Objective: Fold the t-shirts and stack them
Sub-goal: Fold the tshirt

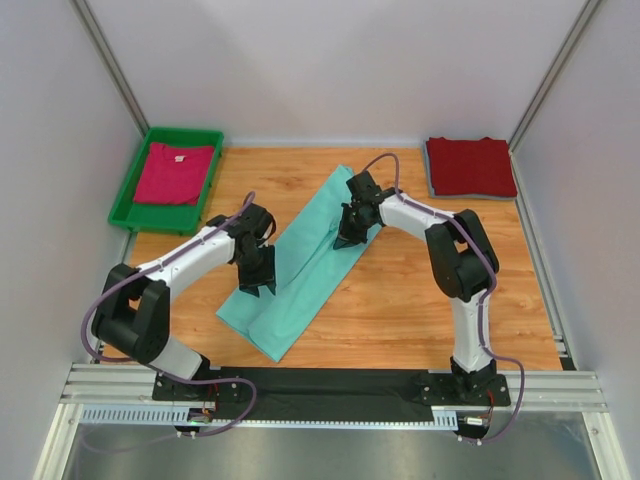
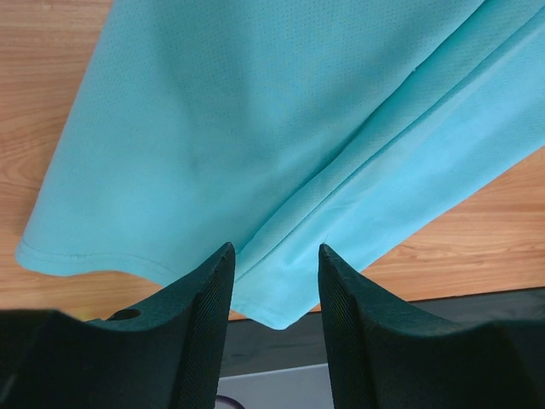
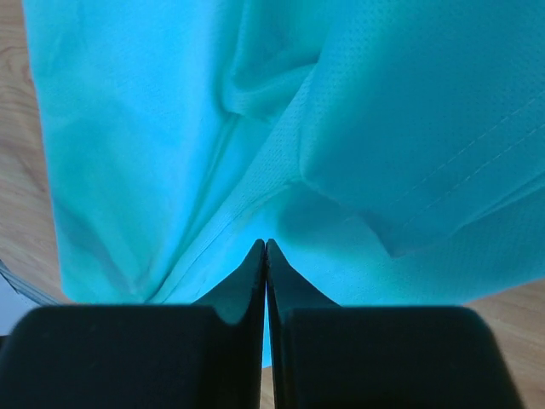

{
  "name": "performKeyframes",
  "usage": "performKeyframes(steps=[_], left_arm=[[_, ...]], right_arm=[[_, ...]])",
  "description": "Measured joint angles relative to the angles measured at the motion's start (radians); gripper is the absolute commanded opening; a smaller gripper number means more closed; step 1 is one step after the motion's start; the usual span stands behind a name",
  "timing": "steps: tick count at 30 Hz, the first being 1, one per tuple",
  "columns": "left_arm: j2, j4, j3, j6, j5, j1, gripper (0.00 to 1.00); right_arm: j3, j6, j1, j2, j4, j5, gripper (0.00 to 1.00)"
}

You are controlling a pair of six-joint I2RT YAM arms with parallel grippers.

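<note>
Mint-teal t-shirt (image 1: 300, 265) lengthwise across surface (image 1: 400, 310). Left fingers (image 2: 200, 324) parted, empty, above hem. Right fingers (image 3: 243, 290) pressed shut, perhaps pinching fold.

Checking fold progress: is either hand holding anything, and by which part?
The right hand seems to pinch the teal shirt at an inner fold; the left hand is open, empty.

Robot lab test cell. Plain white panel walls (image 1: 330, 70) and metal corner posts (image 1: 108, 65) box in a wood-grain surface (image 1: 420, 300) beyond and to either side of the left gripper (image 1: 257, 285) and right gripper (image 1: 350, 240). Behind them, two arms (image 1: 455, 255) bolt to an aluminium rail (image 1: 560, 385) with exposed cables (image 1: 92, 325).
</note>
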Motion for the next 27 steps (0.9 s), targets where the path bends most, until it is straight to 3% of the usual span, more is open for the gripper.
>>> performKeyframes(steps=[11,27], left_arm=[[-0.093,-0.010,-0.040,0.011,-0.009,0.010,0.51],[-0.085,0.003,-0.098,0.022,0.004,0.013,0.53]], right_arm=[[0.040,0.003,0.000,0.063,0.009,0.022,0.00],[0.173,-0.006,-0.006,0.150,-0.004,0.045,0.00]])
